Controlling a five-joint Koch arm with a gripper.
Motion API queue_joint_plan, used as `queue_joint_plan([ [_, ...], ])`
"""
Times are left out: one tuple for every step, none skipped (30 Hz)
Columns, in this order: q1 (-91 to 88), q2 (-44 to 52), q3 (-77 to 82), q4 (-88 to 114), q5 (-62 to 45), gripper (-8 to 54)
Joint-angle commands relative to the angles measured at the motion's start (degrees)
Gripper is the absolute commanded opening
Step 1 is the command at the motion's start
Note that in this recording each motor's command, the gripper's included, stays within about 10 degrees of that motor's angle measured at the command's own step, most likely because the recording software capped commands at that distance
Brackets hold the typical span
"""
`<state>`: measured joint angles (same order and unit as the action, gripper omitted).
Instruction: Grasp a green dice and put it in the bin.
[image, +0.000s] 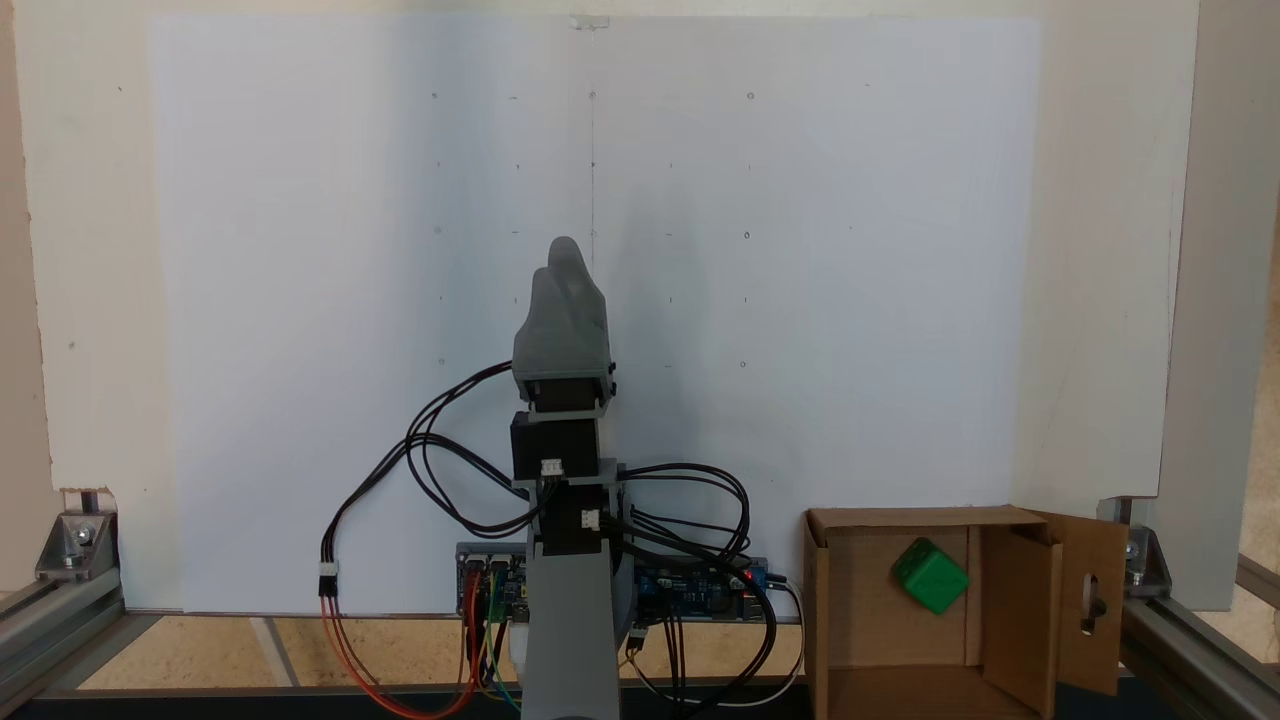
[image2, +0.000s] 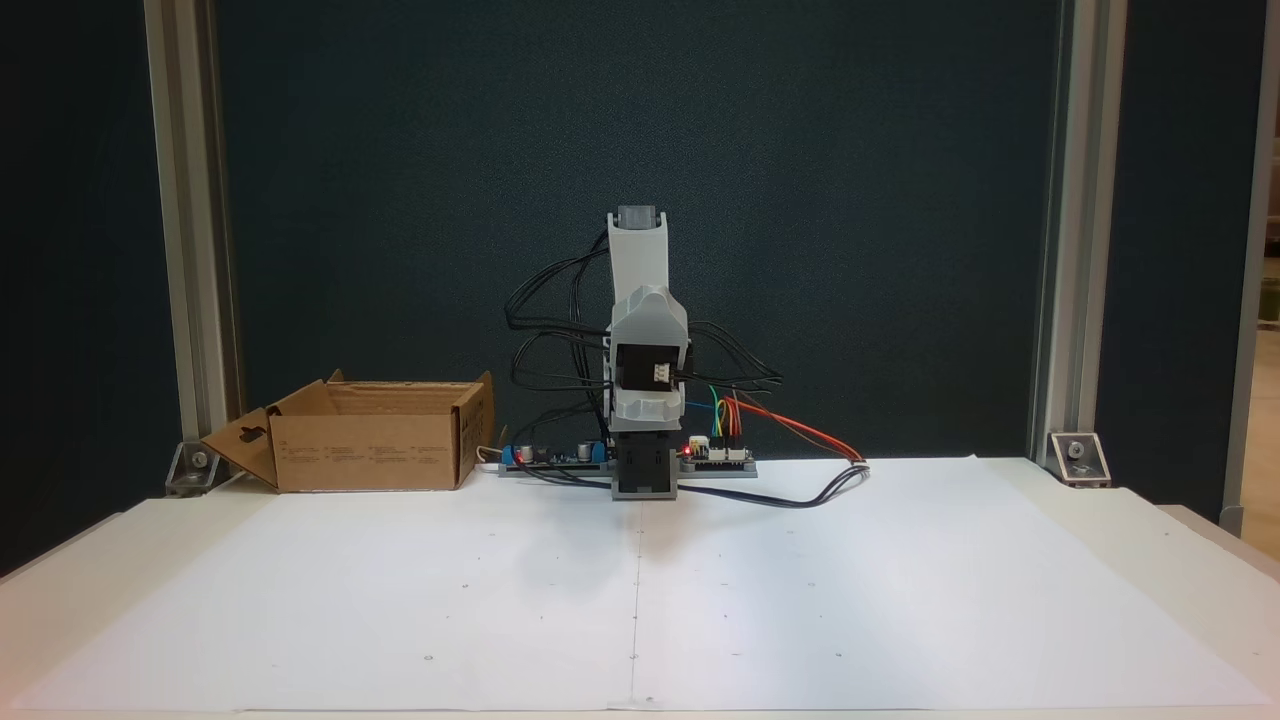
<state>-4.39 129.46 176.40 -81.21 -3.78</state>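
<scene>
— Dice (image: 931, 575) status? It's green, lying inside the cardboard bin (image: 830, 600), tilted on an edge.

— And my fingers (image: 566, 262)?

— Folded up well away from the bin; I can't tell if they're apart. I'd judge the cube light, hard, slick; pinch opposite flat faces.

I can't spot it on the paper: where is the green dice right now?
In a fixed view the green dice lies inside the bin at lower right, to the right of the arm's base.
</scene>
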Motion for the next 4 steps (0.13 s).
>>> queue_joint_plan([
  [0.4,6.1,2.7,-3.2,-2.5,44.5],
  [0.4,6.1,2.7,-3.2,-2.5,44.5],
  [0.4,6.1,2.7,-3.2,-2.5,44.5],
  [0.4,6.1,2.7,-3.2,-2.5,44.5],
])
